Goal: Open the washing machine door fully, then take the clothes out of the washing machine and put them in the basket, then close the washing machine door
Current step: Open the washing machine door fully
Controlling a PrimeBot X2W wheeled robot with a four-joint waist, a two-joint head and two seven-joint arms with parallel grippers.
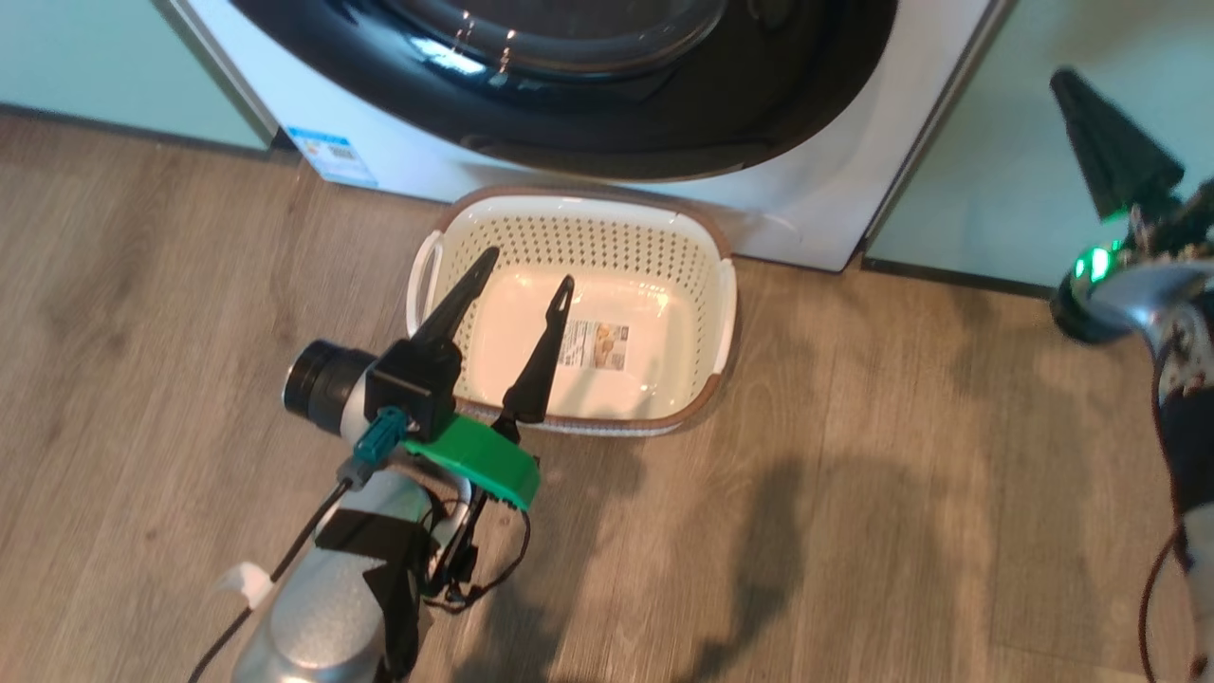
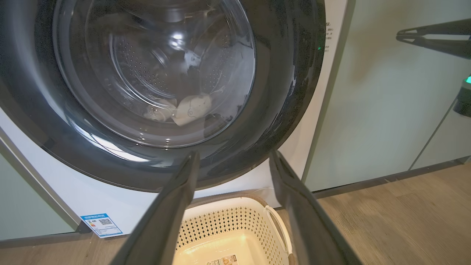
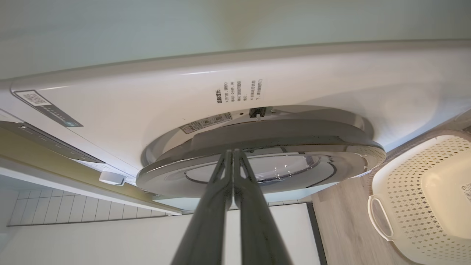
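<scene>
on the washing machine (image 1: 835,190) the door (image 1: 569,123) looks only ajar, so every step remains. the basket (image 1: 616,247) sits empty below. the clothes (image 2: 191,106) lie in the drum. left tool (image 1: 527,266) apart, right tool (image 3: 232,152) pressed together by the door's edge.

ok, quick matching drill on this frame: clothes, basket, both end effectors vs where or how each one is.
1 clothes
2 basket
3 left end effector
4 right end effector

a shut, pointing at the washing machine door edge
b empty, on the floor before the washing machine
c open, fingers apart
d behind the door glass

Pairs: 1-d, 2-b, 3-c, 4-a
</scene>
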